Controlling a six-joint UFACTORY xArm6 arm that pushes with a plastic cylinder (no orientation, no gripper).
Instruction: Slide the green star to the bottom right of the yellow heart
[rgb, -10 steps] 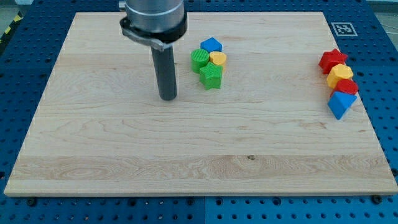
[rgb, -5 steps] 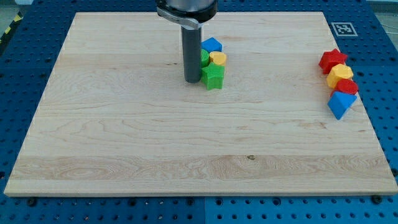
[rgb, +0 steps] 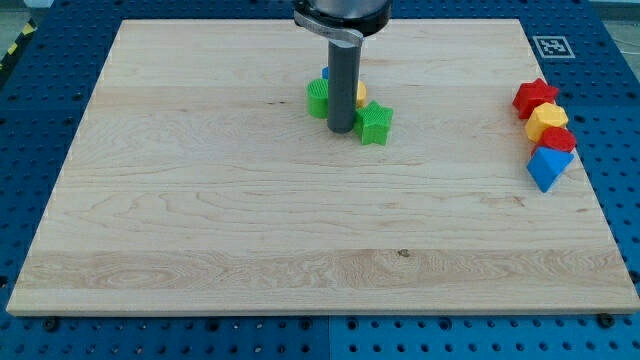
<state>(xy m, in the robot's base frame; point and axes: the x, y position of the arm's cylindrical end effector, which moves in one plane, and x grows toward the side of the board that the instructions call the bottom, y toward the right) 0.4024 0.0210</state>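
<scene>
On the wooden board (rgb: 200, 220), L to R: green cylinder-ish block (rgb: 318, 97) at the view's left of the rod, then my tip (rgb: 341, 130) just beside it, w/ the rod hiding most of the yellow heart (rgb: 360, 94) & a blue block (rgb: 326, 73) (shape can't tell) behind it toward the view's top. Green star (rgb: 374, 122) sits touching or nearly touching my tip on the view's right, at the bottom right of the yellow heart. Well apart at the view's right edge, a column top to bottom: red star (rgb: 535, 96), yellow block (rgb: 547, 121), red block (rgb: 558, 140), blue block (rgb: 548, 167); no pincer on this rig, just the rod, so nothing open/closed to tell.
</scene>
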